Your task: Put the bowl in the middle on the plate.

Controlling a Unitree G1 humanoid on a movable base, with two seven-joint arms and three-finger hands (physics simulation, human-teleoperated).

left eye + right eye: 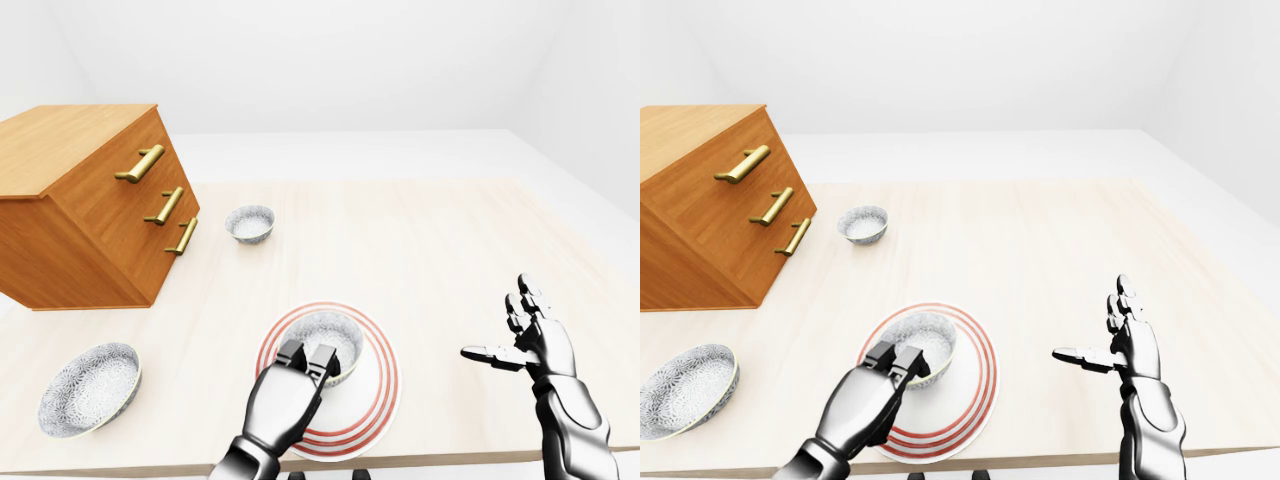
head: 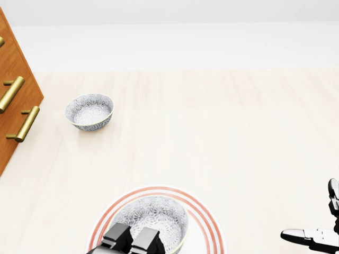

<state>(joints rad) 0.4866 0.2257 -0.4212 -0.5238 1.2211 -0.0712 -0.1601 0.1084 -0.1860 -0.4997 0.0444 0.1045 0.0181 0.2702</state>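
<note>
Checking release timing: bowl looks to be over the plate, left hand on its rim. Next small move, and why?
Probably keep hold of the bowl and lower it toward the middle of the plate. The bowl is off-centre, over the red rings at the plate's back left, with the fingers pinching its lower rim. I can't tell if it rests fully flat. The right hand is open, off to the side.
</note>
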